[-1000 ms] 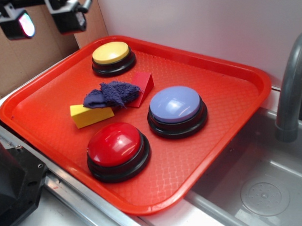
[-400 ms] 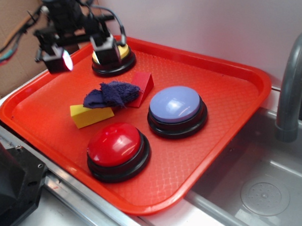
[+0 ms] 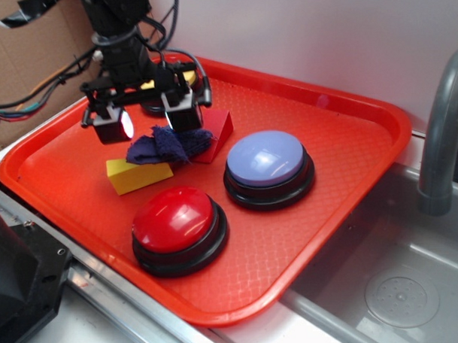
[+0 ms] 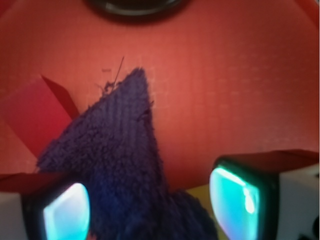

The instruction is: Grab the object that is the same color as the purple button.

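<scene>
A dark purple-blue fuzzy rag [image 3: 164, 147] lies crumpled on the red tray [image 3: 348, 137], between the yellow wedge block [image 3: 137, 175] and the red wedge block [image 3: 217, 131]. The pale lavender purple button [image 3: 267, 159] stands to its right. My gripper [image 3: 147, 120] hangs open just over the rag, one finger on each side. In the wrist view the rag [image 4: 120, 160] fills the space between my two glowing fingertips [image 4: 237, 202], and the gripper [image 4: 150, 210] straddles it with a gap on the right side.
A red dome button [image 3: 176, 222] sits at the tray's front. The yellow dome button [image 3: 155, 99] at the back is mostly hidden by my arm. A grey sink [image 3: 398, 286] and faucet [image 3: 442, 134] lie to the right. Cardboard stands at the back left.
My gripper has come down and forward from the upper left, past the yellow button, to just above the rag. The rag and blocks have not moved.
</scene>
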`<control>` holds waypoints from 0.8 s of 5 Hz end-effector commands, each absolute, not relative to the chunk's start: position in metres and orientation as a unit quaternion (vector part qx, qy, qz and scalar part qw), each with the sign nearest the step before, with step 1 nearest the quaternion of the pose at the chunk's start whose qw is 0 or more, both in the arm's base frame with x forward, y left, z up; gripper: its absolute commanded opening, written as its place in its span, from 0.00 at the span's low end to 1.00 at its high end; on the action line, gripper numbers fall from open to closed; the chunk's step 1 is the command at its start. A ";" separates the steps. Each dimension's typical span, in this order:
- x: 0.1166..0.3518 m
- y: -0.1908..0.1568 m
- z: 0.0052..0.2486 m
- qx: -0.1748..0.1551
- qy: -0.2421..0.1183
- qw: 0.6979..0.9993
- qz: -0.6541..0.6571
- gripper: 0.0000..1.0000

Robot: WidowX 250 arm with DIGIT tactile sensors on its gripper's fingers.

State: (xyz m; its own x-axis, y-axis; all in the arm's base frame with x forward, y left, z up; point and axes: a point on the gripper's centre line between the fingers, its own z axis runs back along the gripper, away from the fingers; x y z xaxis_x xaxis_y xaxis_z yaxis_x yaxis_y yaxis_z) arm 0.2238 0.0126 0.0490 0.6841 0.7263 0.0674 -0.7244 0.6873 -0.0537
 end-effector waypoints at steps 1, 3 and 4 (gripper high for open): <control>0.235 0.018 0.033 -0.049 -0.038 0.920 0.386 1.00; 0.235 0.019 0.030 -0.054 -0.041 0.917 0.393 0.00; 0.235 0.021 0.034 -0.052 -0.048 0.914 0.399 0.00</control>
